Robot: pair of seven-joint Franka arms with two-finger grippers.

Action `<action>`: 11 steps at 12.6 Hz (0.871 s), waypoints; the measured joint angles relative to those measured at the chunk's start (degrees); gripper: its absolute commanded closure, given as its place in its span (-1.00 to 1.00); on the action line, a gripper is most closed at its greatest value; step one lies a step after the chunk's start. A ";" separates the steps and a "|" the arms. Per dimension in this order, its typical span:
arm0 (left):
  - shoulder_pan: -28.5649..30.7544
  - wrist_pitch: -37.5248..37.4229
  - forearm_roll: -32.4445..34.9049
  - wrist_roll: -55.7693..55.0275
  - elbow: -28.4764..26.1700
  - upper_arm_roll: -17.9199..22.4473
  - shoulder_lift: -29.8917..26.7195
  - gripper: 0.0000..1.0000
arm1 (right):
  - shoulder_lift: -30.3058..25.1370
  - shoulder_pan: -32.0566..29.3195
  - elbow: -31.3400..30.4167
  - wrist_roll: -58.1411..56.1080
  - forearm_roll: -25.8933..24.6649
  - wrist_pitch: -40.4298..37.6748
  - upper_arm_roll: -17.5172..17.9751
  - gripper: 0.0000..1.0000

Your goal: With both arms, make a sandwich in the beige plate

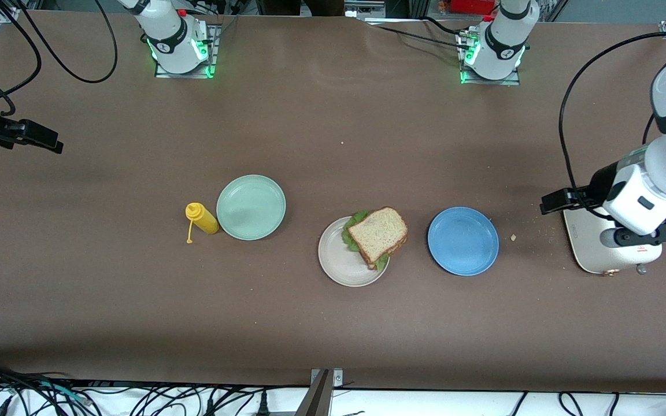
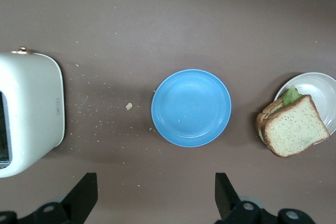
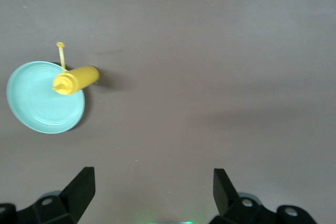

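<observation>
1. The brown wholegrain bread sandwich with green lettuce [image 1: 378, 236] is sitting assembled on the round pale beige plate [image 1: 339, 263], overhanging the rim toward the round blue plate [image 1: 463, 241].
2. The left claw [image 2: 155, 195] is hanging wide and empty over the worktop [image 1: 333, 323], next to the white toaster [image 1: 590, 251].
3. The right claw [image 3: 152, 192] is hanging wide, holding nothing, near the round mint-green plate [image 3: 46, 97] and yellow squeeze bottle [image 3: 75, 80].
4. Judging: the build is looking done; at most centring is remaining.
</observation>
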 measured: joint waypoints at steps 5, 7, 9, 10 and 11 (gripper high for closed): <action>2.92 2.16 -1.08 0.00 -1.36 -0.03 -1.43 -0.96 | -0.03 0.06 0.00 -0.12 -0.92 -0.37 0.26 -1.00; 3.19 3.05 -1.16 0.00 -2.53 -0.10 -2.50 -0.96 | -0.03 0.03 0.00 -0.12 -0.92 -0.37 0.25 -1.00; 2.19 4.80 -1.17 -0.08 -4.38 0.04 -3.72 -0.96 | -0.03 0.02 0.00 -0.12 -0.92 -0.37 0.22 -1.00; 1.02 6.70 -1.17 -0.23 -6.14 0.85 -4.67 -0.97 | -0.03 0.02 0.00 -0.12 -0.92 -0.37 0.22 -1.00; -0.47 9.27 -1.17 -0.38 -8.49 2.25 -5.87 -0.97 | -0.03 0.02 0.01 -0.12 -0.92 -0.37 0.23 -1.00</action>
